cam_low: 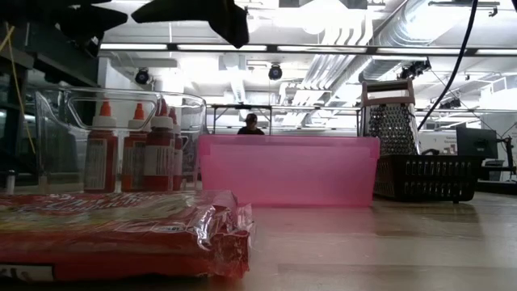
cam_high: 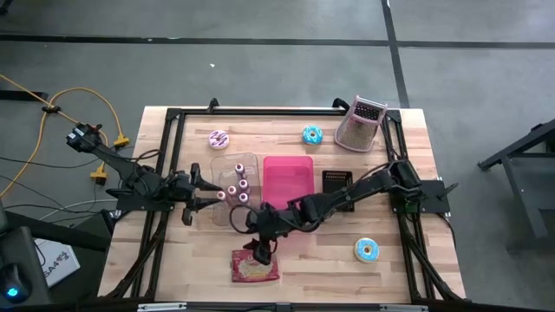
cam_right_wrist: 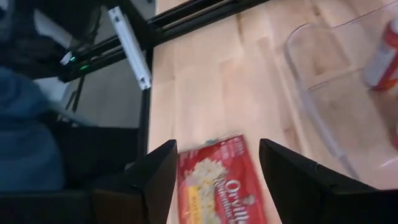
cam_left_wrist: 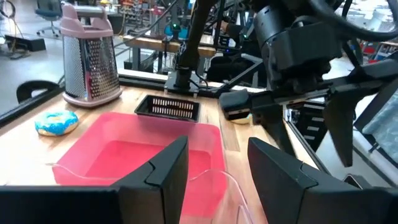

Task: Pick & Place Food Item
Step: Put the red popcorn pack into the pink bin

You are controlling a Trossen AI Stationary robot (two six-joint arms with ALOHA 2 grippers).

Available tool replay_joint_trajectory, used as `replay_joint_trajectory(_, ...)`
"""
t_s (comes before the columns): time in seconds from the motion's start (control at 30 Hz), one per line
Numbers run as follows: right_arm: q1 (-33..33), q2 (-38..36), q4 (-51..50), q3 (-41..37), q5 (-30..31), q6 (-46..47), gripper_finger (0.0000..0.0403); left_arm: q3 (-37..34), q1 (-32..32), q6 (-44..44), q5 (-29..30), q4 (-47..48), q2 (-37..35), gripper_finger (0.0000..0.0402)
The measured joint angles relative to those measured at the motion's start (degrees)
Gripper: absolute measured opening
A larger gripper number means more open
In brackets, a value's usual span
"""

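Note:
A red popcorn packet (cam_high: 254,267) lies flat on the table near the front edge; it also shows in the low view (cam_low: 113,230). My right gripper (cam_high: 259,251) hangs above the packet's far end, slanting down, fingers open. In the right wrist view the packet (cam_right_wrist: 217,183) shows between and beyond the open fingers of my right gripper (cam_right_wrist: 214,171), which touches nothing. A pink bin (cam_high: 288,184) stands at the table's middle. My left gripper (cam_high: 206,192) is open and level at the left, by a clear container (cam_high: 234,186); nothing is between its fingers (cam_left_wrist: 217,168).
The clear container holds several small red bottles (cam_low: 133,153). A black basket (cam_high: 336,182) sits right of the bin, and a grater (cam_high: 360,126) stands at the far right. Donuts lie at the far left (cam_high: 218,139), far middle (cam_high: 312,134) and near right (cam_high: 366,250).

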State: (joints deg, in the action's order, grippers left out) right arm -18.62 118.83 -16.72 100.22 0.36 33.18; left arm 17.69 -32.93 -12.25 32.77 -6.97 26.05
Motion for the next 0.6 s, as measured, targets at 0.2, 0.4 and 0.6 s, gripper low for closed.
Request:
replay_joint_trajectory(0.2, -1.3, 0.0, -7.0, 0.0, -2.2, 4.4, 0.0215, 0.0, 0.0, -3.3, -3.3, 3.4, 0.0, 0.0161)
replay_joint_trajectory(0.4, -3.0, 0.0, -14.2, 0.0, -2.0, 15.6, 0.0215, 0.0, -0.3, -6.0, -7.0, 5.4, 0.0, 0.0161)
replay_joint_trajectory(0.6, -5.9, 0.0, -14.5, 0.0, -0.7, 25.5, 0.0215, 0.0, -3.5, -12.0, -9.3, 6.0, 1.3, 0.0161)
